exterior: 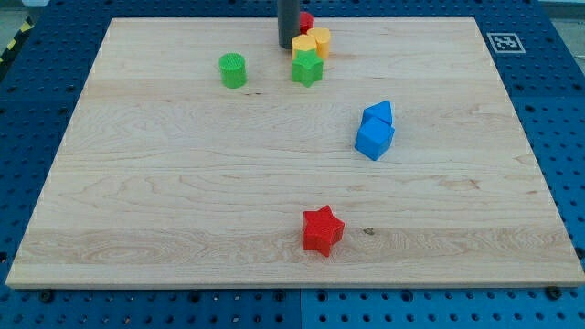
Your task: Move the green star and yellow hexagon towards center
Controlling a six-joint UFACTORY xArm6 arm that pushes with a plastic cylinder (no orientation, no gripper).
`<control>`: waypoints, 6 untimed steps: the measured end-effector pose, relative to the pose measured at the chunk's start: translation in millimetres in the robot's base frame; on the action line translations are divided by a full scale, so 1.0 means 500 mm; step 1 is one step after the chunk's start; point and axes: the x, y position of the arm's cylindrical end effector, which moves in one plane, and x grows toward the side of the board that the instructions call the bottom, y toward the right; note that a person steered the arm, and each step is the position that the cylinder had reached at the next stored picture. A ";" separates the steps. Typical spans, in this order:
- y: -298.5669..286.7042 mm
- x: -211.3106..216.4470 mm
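1. Position first: our rod comes down from the view's top edge, and my tip (289,47) rests on the counter (183,183) at the upper middle, touching or nearly touching the left side of a tight cluster of blocks.
2. That cluster holds the green star (308,68) at its lower edge, the yellow hexagon (303,45) just above it, a second yellow block (320,39) whose shape we cannot settle just to the right, and a red block (306,21) half hidden behind the rod.
3. The relation that matters: both task blocks lie just to the right of my tip and slightly below it, while the centre of the counter lies well below them. We judge that pushing from here would send them sideways, so the tip needs to get above the pair before driving down the view.
4. We carry no jaws, so nothing spreads or pinches; the rod only pushes.
5. Elsewhere, a green cylinder (233,70) stands left of the cluster, two blue blocks (375,131) sit touching at the right of centre, and a red star (322,229) lies near the bottom edge.
6. Materials: the counter is pale wood with fine grain on a blue perforated base (37,91); the blocks look like matte, hard-edged moulded pieces; the rod is smooth and dark.
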 end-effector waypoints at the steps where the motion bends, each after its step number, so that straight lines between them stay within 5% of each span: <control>1: 0.023 0.028; 4: 0.048 0.101; 6: 0.202 0.166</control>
